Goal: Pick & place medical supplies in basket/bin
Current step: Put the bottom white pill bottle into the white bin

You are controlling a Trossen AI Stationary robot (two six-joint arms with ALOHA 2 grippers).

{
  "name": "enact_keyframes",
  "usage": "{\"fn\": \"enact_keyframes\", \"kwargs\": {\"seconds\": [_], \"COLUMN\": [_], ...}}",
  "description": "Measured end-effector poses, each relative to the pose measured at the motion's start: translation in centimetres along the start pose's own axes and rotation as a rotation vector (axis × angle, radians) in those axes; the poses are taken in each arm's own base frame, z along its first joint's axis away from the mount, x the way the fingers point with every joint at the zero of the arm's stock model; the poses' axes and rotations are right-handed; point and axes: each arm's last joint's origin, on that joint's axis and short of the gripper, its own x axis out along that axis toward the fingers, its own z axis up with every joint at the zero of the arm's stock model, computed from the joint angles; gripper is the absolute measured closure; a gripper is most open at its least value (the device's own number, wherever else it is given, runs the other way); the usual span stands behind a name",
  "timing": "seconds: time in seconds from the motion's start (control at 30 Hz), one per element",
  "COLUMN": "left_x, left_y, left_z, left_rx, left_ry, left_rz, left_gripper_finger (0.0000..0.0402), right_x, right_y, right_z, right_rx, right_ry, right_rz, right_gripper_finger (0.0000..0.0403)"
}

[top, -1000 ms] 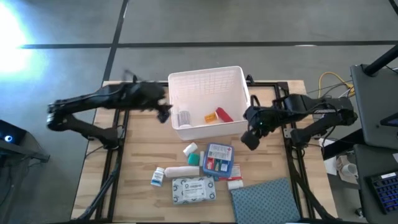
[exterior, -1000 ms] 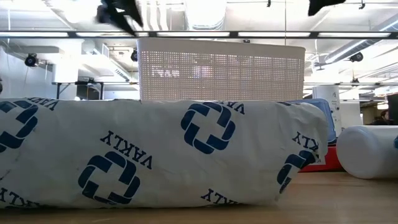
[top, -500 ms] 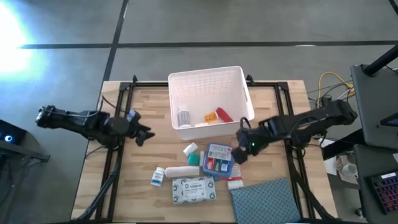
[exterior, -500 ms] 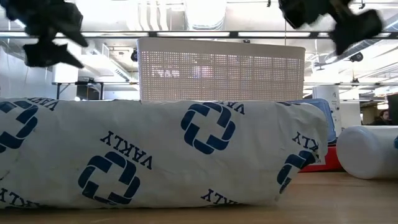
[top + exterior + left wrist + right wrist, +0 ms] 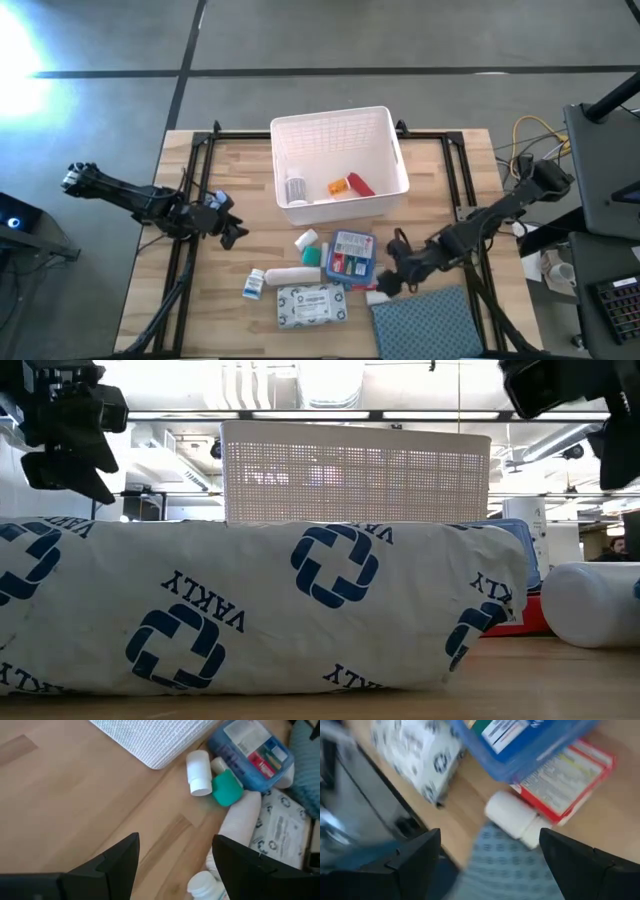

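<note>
Right pincer (image 5: 392,283) dropped toward red-white box (image 5: 563,780), wide open, empty; cloth (image 5: 432,322) adjacent; left pincer (image 5: 232,232) open, empty.

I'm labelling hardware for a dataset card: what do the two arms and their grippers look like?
Both are slim, dark, near-black jointed arms. The left gripper and right gripper each end in two flat, dark, angular fingers, seen matte in the wrist views. No markings or coloured sleeves are visible; the left arm's far end shows a small pale fitting.
</note>
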Motion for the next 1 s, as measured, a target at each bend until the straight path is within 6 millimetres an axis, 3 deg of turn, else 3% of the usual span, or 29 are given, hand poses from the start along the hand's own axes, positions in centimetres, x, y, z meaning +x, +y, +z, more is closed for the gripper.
{"fn": "enact_keyframes", "kwargs": {"seconds": [0.17, 0.33, 0.43, 0.63, 0.83, 1.0], "left_x": [0.3, 0.6, 0.7, 0.8, 0.9, 1.0], "left_y": [-0.2, -0.3, -0.4, -0.5, -0.5, -0.5], "left_z": [0.0, 0.0, 0.0, 0.0, 0.0, 0.0], "left_rx": [0.049, 0.029, -0.008, -0.074, -0.076, -0.074], "left_ry": [0.01, 0.016, 0.018, 0.019, 0.021, 0.022], "left_rz": [0.014, 0.024, 0.027, 0.03, 0.035, 0.04], "left_gripper_finger": [0.0172, 0.0172, 0.0172, 0.0172, 0.0172, 0.0172], "right_x": [1.7, 4.0, 5.6, 7.1, 6.5, 6.7], "right_y": [0.0, 2.5, 3.6, 4.5, 3.3, 3.2], "right_z": [-0.5, -0.9, -1.5, -2.5, -2.8, -3.7], "right_rx": [-0.41, -0.799, -0.971, -1.047, -0.905, -0.923], "right_ry": [0.023, 0.085, 0.161, 0.117, 0.09, 0.087], "right_rz": [-0.043, -0.059, -0.172, -0.396, -0.417, -0.38], "right_gripper_finger": [0.0076, 0.0076, 0.0076, 0.0076, 0.0076, 0.0077]}}
